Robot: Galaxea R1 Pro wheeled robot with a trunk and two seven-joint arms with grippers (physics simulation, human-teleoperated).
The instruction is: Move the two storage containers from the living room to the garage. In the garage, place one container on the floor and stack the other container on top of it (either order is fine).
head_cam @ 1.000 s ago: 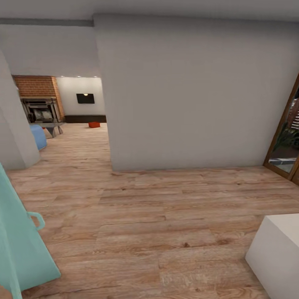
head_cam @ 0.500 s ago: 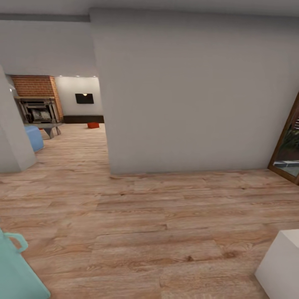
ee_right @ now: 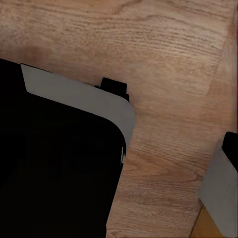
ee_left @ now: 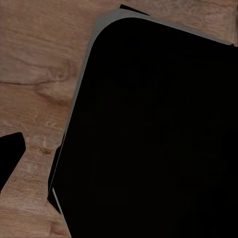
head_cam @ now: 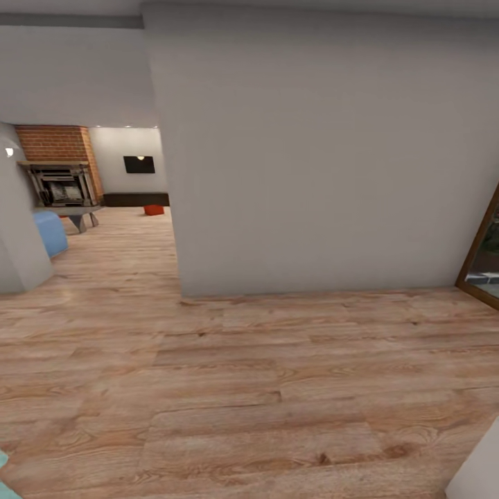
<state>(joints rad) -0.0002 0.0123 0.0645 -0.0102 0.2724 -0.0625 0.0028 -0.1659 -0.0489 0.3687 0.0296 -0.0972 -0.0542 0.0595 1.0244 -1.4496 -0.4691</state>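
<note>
One orange-red storage container point(head_cam: 154, 209) sits small and far off on the living room's wood floor, seen through the opening at the left of the head view, below the black wall TV point(head_cam: 138, 164). Both wrist views look down at light wood planks point(ee_left: 34, 59) past a large black, grey-edged part of my own body point(ee_right: 54, 163). A dark piece at the left wrist view's edge point(ee_left: 9, 158) and a grey-black one in the right wrist view point(ee_right: 225, 188) could be fingers. Neither view shows both fingers, so their state is unclear.
A broad pale wall point(head_cam: 312, 152) stands straight ahead, with the passage to the living room at its left. A brick fireplace point(head_cam: 59, 184) and blue sofa point(head_cam: 50, 232) lie beyond. A wood-framed glass door point(head_cam: 485, 249) is at right, a white block's corner point(head_cam: 482, 471) at bottom right.
The whole head view has shifted as I roll forward. The teal object at lower left and the white block at lower right have slid almost out of the picture.
</note>
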